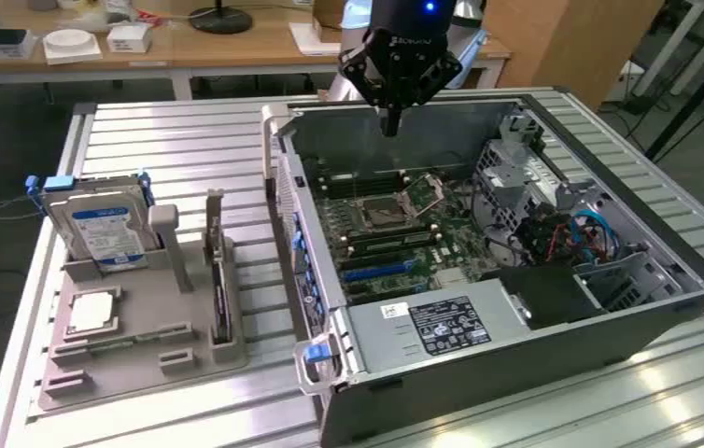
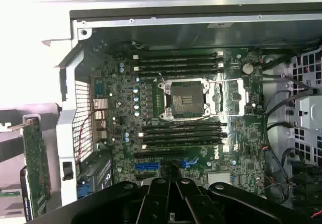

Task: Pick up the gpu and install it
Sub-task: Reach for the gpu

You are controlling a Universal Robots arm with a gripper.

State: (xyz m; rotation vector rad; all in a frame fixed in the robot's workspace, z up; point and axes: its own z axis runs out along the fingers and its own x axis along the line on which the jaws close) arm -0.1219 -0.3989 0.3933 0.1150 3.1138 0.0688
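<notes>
The gpu (image 1: 218,297) is a thin dark card standing on edge in a slot of the grey holder tray (image 1: 140,359), at the exterior view's left of the open computer case (image 1: 501,280). In the wrist view the gpu (image 2: 36,169) shows as a green board outside the case wall. My gripper (image 1: 389,123) hangs above the rear part of the case, over the motherboard (image 2: 191,118), well apart from the gpu. Its fingers (image 2: 160,196) are shut together with nothing between them.
A silver hard drive with a blue label (image 1: 103,231) stands in the tray, and a processor chip (image 1: 91,313) lies flat there. Inside the case are an empty processor socket (image 2: 185,99), black memory slots (image 2: 178,63), a blue slot (image 2: 147,166), a power supply (image 1: 445,322) and drive cages with cables (image 1: 564,233).
</notes>
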